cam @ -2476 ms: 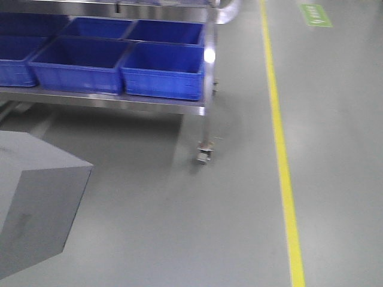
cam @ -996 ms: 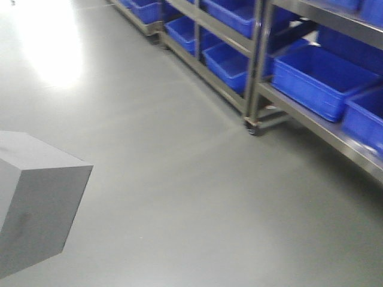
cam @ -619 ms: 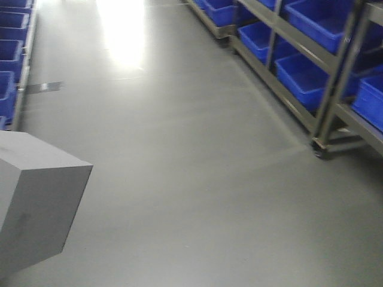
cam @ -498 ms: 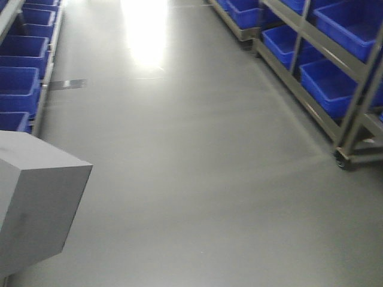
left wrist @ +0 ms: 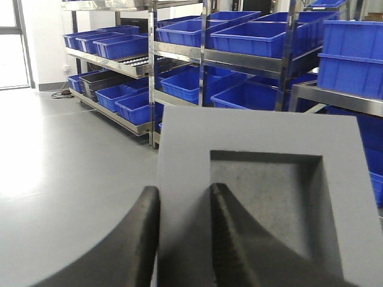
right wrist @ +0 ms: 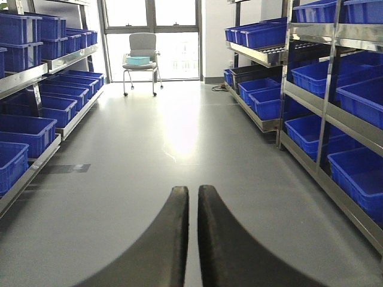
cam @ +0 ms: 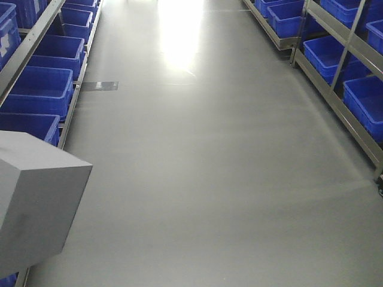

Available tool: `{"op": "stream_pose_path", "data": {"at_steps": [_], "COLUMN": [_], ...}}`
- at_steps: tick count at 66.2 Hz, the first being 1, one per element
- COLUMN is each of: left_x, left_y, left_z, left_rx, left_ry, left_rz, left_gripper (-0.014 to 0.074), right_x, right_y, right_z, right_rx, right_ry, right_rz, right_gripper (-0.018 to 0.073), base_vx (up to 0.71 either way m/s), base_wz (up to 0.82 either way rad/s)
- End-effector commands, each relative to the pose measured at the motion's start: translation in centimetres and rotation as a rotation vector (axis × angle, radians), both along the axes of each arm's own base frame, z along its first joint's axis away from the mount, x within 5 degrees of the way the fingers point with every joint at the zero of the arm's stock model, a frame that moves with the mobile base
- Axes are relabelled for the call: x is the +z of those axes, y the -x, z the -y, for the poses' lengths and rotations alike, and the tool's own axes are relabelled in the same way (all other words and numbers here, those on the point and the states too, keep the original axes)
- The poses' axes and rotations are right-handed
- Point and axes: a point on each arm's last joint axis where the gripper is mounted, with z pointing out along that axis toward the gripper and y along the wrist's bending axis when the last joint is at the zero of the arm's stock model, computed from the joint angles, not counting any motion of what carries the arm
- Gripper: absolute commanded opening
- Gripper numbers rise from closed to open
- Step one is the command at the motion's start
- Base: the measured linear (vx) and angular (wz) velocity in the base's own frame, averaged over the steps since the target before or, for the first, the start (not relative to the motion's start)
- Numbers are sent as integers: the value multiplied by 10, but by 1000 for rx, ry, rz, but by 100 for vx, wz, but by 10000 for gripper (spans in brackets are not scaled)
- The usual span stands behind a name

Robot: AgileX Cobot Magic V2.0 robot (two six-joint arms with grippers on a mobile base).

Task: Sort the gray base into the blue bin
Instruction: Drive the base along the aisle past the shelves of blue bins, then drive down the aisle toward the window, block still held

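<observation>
Widest of all, a smooth gray floor (cam: 227, 179) stretching far down an aisle, with bright glare at its far end. On left and right, long metal racks (right wrist: 326, 89) lining that aisle, tiers loaded with blue bins (cam: 39, 89): deep, bright, thick-rimmed, all alike. At the far end, a pale office chair (right wrist: 142, 57). Nearer and smaller, the gray base (cam: 36, 203), off the floor at the near left of the front view, apart from every bin, carried by the left arm. Tilted there, with a lighter face upward, a darker face toward the camera and one corner edge pointing right; long axis not readable from either view. Plain matte gray throughout, sharp-edged, faintly smudged on the darker face. In the left wrist view, recessed face turned toward the camera and sloping away from it: a square, flat-bottomed pocket, darker and rougher inside, framed by broad walls. Smallest, the black grippers. Left gripper (left wrist: 182, 190) clamped on the base's left wall, one curved finger (left wrist: 140, 239) outside the block, the other lying at the pocket's left edge. Right gripper (right wrist: 192, 191) closed to a thin slit, gripping nothing, over the floor.
</observation>
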Motion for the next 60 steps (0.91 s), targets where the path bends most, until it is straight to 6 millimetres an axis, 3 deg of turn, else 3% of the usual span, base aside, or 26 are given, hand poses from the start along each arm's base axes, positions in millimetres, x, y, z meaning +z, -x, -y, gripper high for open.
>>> {"op": "stream_pose_path", "data": {"at_steps": [1, 60], "left_x": [18, 18], "left_y": [1, 1], "left_z": [-2, -2], "left_rx": [16, 16], "left_ry": [83, 83], "left_rz": [96, 96], "left_gripper": [-6, -6], "right_x": [9, 9], "right_y": [1, 1], "right_z": [0, 0], "right_rx": [-2, -2], "right_ry": [13, 13], "right_rz": [91, 91], "right_gripper": [-4, -4], "base_vx": [27, 35], "base_wz": [10, 2]}}
